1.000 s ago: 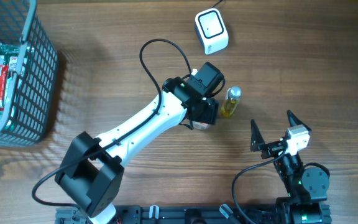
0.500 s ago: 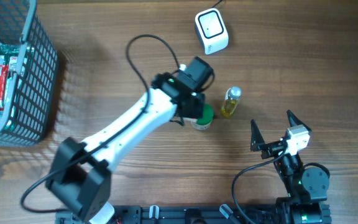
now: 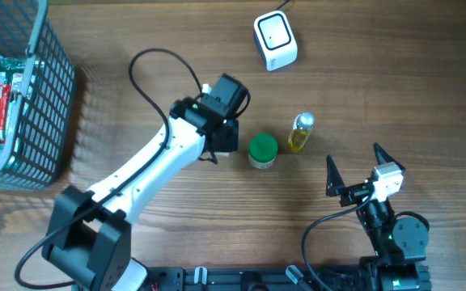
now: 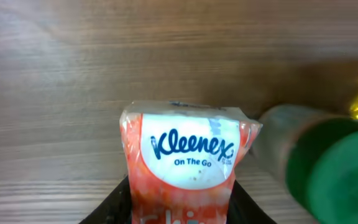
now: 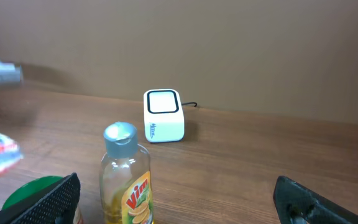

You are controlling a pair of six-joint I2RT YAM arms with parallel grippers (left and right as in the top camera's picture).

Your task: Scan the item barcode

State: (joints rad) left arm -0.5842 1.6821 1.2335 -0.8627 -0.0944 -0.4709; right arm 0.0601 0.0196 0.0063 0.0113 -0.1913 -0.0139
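Overhead view: the basket (image 3: 51, 89) sat well to the left of the left pincer (image 3: 222, 134), which was clamped on a Kleenex pack (image 4: 188, 155) poking out past its fingers. Just right of it stood a green-lidded jar (image 3: 263, 149), then a Vim bottle (image 3: 300, 132), scanner (image 3: 275, 40) farther beyond. Right pincer (image 3: 353, 153), near the bottle, had its fingers wide apart.

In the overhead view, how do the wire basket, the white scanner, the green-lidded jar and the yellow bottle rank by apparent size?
1. wire basket, by far largest, though cut by the frame.
2. white scanner.
3. green-lidded jar and yellow bottle look about alike; I do not rank them.
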